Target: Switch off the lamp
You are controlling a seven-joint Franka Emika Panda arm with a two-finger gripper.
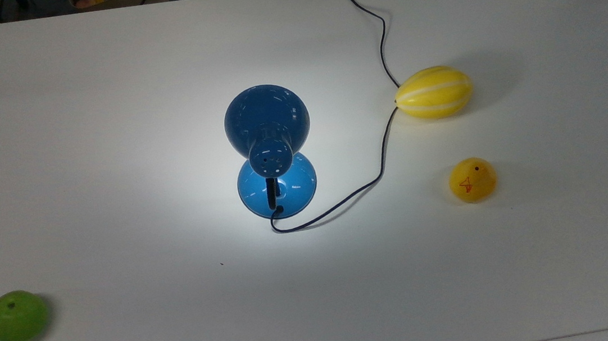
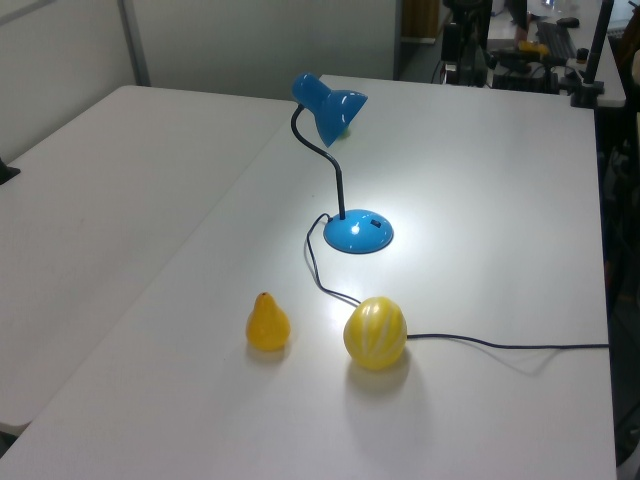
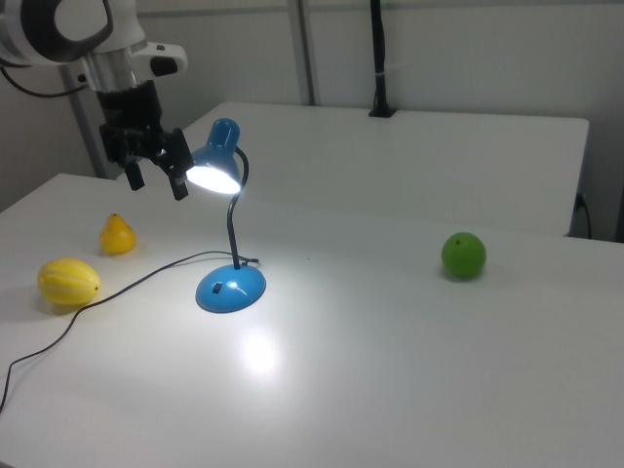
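— Where's your gripper (image 3: 156, 174) right now?

— Up in the air in the right view, fingers spread apart, nothing between them. The lamp (image 1: 271, 151) is lit; its shade hangs just beside the gripper on the right view's right, and the base (image 3: 230, 289) sits well below it on the table (image 1: 110, 157).

— How will the lamp handle?

— My guess: light, glossy, so slippery under a fingertip. The thin neck looks bendy, so you shouldn't push on the shade. There's a small dark mark on top of the base (image 2: 376, 224), likely the switch. You press there, straight down, so the base doesn't skate.

— Anything in your way?

— The cord (image 1: 386, 145) trails off the base toward the striped yellow melon (image 1: 433, 92) and touches it. A yellow pear (image 1: 473, 179) lies near the melon, below the gripper in the right view. A green apple (image 3: 463, 254) sits well apart on the far side of the lamp.

— The surface?

— White, smooth, a bright pool of light around the base. Beyond it, pale walls and a dark post.
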